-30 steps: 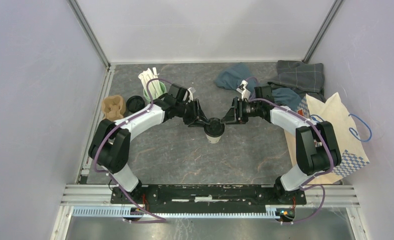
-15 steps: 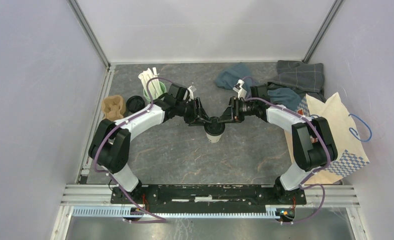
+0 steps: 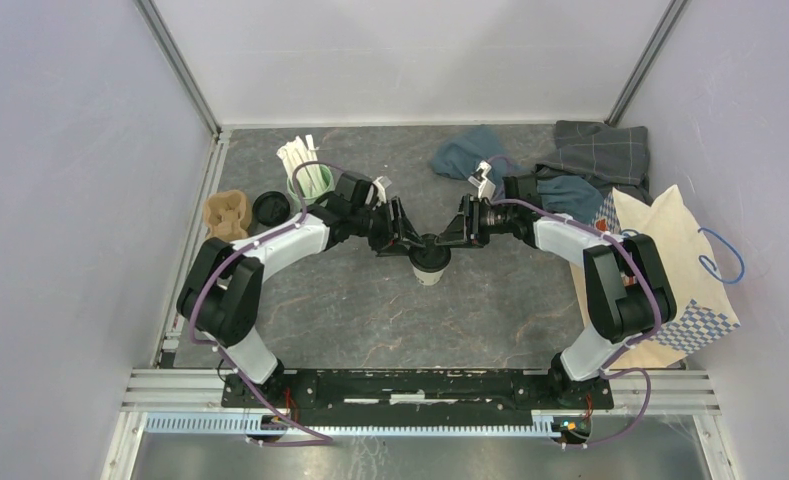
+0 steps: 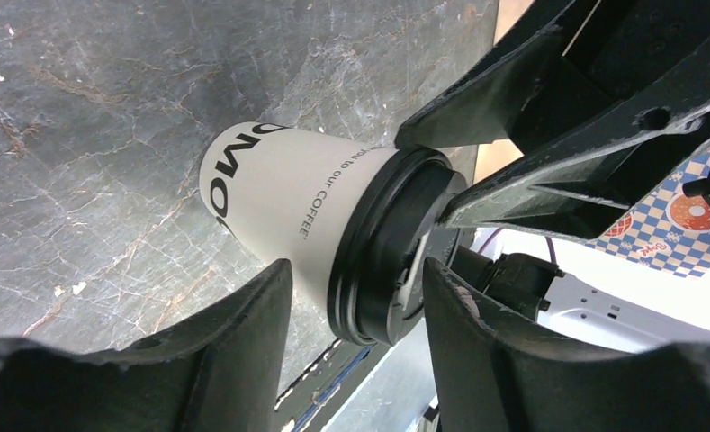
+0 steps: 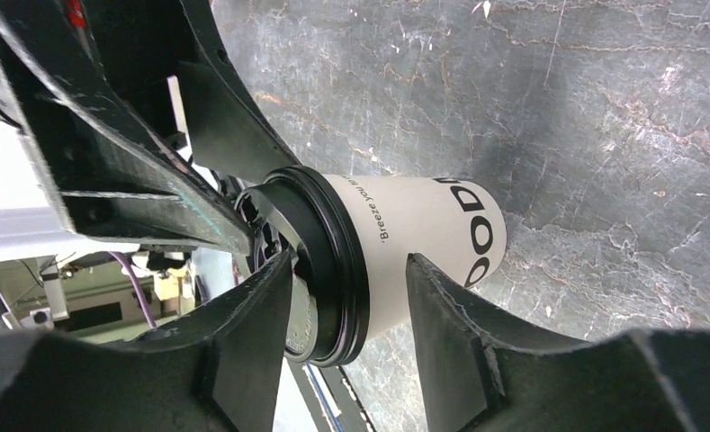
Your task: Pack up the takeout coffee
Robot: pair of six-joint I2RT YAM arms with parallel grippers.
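The takeout coffee (image 3: 429, 263) is at the middle of the table (image 3: 350, 310), between the two arms; whether its base touches the surface cannot be made out. The left gripper (image 4: 355, 270) and right gripper (image 5: 346, 261) each straddle its black lid (image 4: 378, 243) at a middling spread. The fingers lie close against it, but a firm grip by either cannot be confirmed.

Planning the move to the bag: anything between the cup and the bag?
No loose object shows. The cup sits mid-table between the left pincer and right pincer; the table toward the bag on the right is bare, crossed only by the right arm. Cloths lie farther back, off that line.
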